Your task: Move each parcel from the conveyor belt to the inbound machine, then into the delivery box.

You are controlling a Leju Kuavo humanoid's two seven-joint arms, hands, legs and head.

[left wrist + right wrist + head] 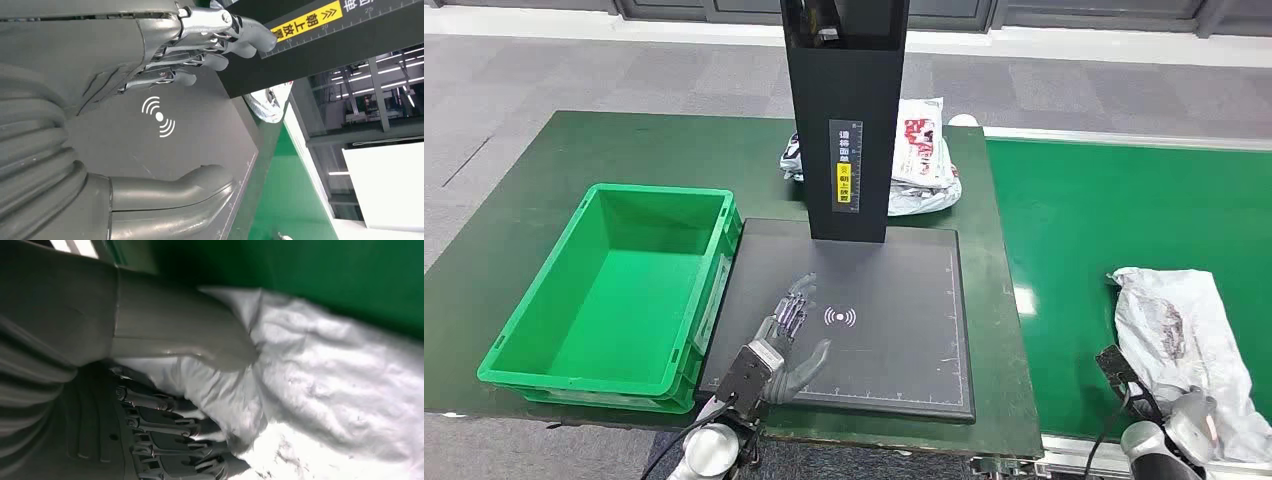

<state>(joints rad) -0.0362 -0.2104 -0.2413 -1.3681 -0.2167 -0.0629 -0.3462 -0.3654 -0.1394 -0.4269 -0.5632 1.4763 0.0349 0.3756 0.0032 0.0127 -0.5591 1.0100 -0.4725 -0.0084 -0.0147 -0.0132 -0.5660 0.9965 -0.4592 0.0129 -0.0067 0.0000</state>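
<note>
1. The belt (1074, 230) runs along the robot's right side, green and wide, and one white parcel (1179, 340) lies crumpled on its near stretch. Its long axis looks to run roughly away from the robot, near end down by the right wrist.

2. The dark scanner pad (894, 290) sits dead centre with its black post (844, 120) rising at the back, and the green box (609, 290) is touching the pad's left edge. The pad lies to the left of the parcel, across the belt's edge, so that is the direction the carry must go.

3. Behind the post, a pile of bags (919, 160) rests on the table, well apart from the action.

4. Right hand (200, 390) is the near one, and it's on the parcel now: the thumb presses on one face of the parcel's edge, the darker fingers (165, 427) curl under the other, plastic bunched between them. That reads as a pinch on the near end, though how firm I cannot tell.

5. Left hand (789, 330) hovers over the pad beside the wave mark (159, 116), fingers straight and spread from the thumb, holding nothing. It's waiting on the far side of the job.

6. My call: the lift hangs on that near-end grip, and a slack bag held by one end will droop along its length.
</note>
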